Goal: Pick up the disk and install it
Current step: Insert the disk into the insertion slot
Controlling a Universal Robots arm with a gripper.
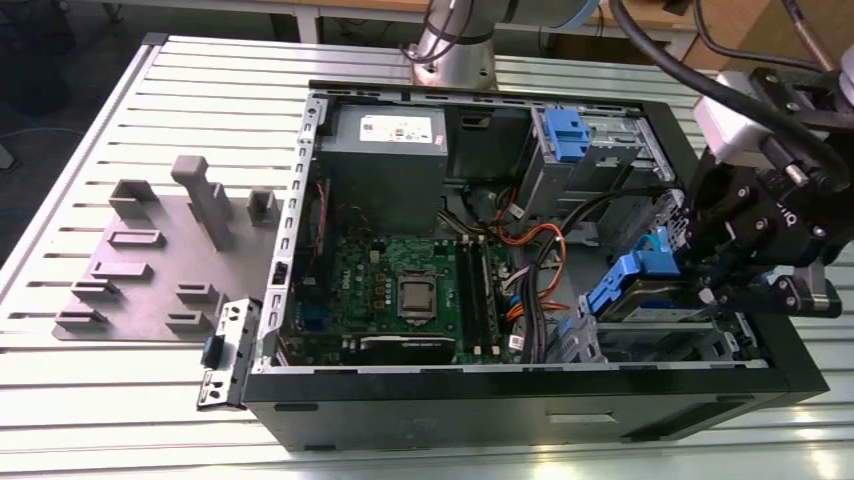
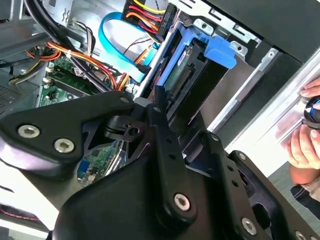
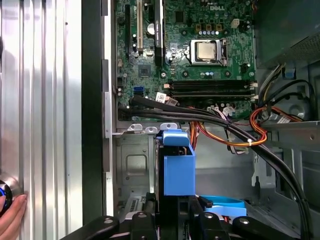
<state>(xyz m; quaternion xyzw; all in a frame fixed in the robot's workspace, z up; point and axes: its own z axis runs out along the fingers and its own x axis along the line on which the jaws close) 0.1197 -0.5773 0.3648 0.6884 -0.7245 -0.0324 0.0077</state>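
Jaws on disk (image 3: 178, 172), cables (image 3: 200, 116) nr.

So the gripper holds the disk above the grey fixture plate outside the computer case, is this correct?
No. The exterior view shows the gripper holding the disk inside the computer case, toward the exterior view's right, not above the grey fixture plate.

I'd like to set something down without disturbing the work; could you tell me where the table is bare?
The table is bare in front of the grey fixture plate, at the exterior view's lower left, and behind it towards the far edge. It is crowded inside the computer case, where the gripper holds the disk among cables.
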